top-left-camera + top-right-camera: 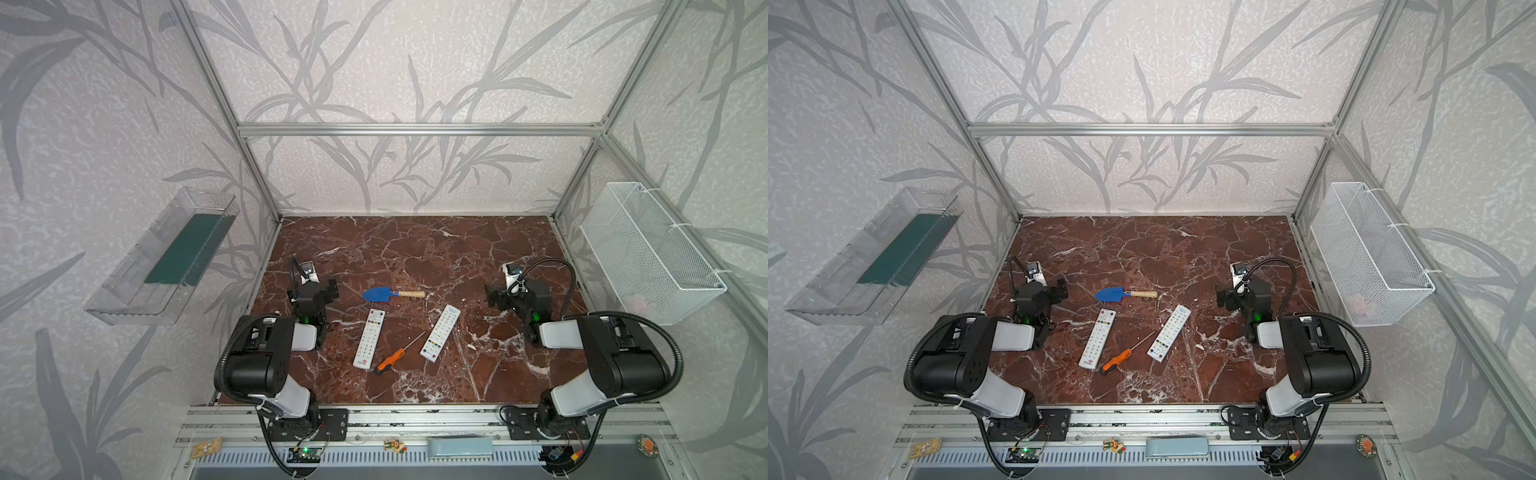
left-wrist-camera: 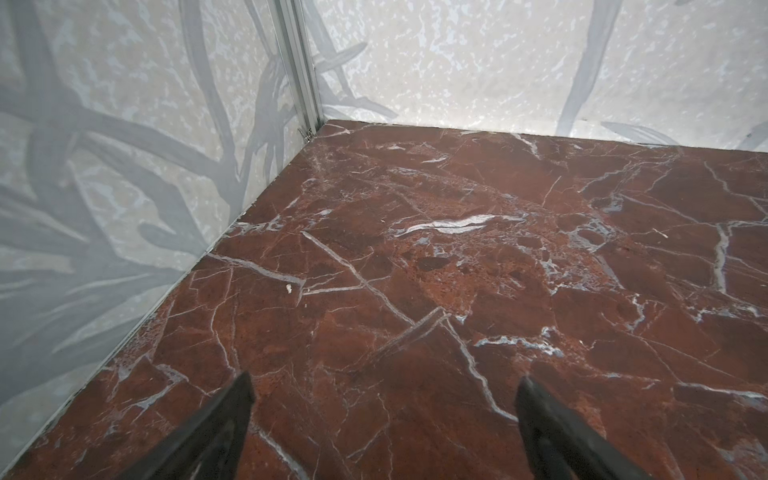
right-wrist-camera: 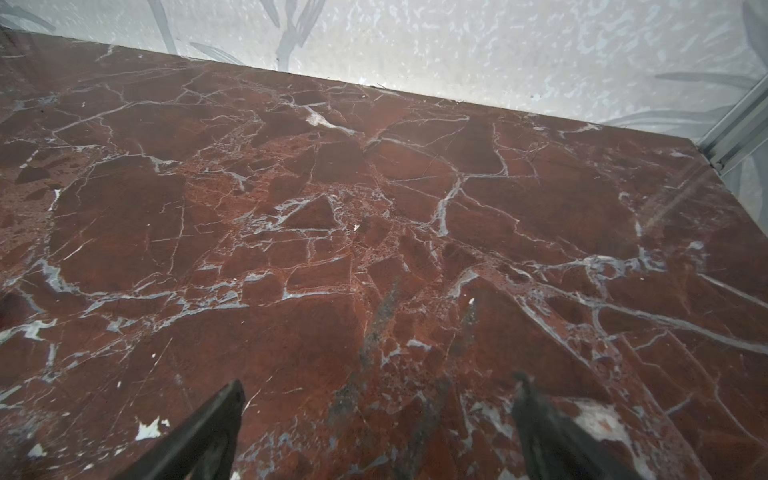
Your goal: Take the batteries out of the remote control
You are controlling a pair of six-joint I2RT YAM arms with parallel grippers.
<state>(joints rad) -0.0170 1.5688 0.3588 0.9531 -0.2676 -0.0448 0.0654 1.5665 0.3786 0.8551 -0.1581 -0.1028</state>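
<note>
On the left wall hangs a clear plastic tray [image 1: 133,313] with a dark green floor. Near it the left gripper [image 2: 385,380] hovers over the bare red-brown marble table [image 2: 457,249], its jaws spread wide with nothing between them. Right of it, toward the middle, the left remote control [image 1: 369,338], long, slim and white, lies buttons up. Just beyond its far end lies a small blue trowel [image 1: 380,294] with a wooden handle. Beside its near end an orange-handled screwdriver [image 1: 390,360] points toward the right remote control [image 1: 440,338], a second white one, also buttons up. Further right the right gripper [image 3: 378,380] likewise stands wide apart and empty above bare marble, and a white wire-mesh basket [image 1: 648,257] hangs on the right wall. No batteries show anywhere; by my reading they sit inside the remotes, behind backs that face the table. So nothing of the task is done yet: turning a remote over, taking off its cover and lifting out the cells all remain.
</note>
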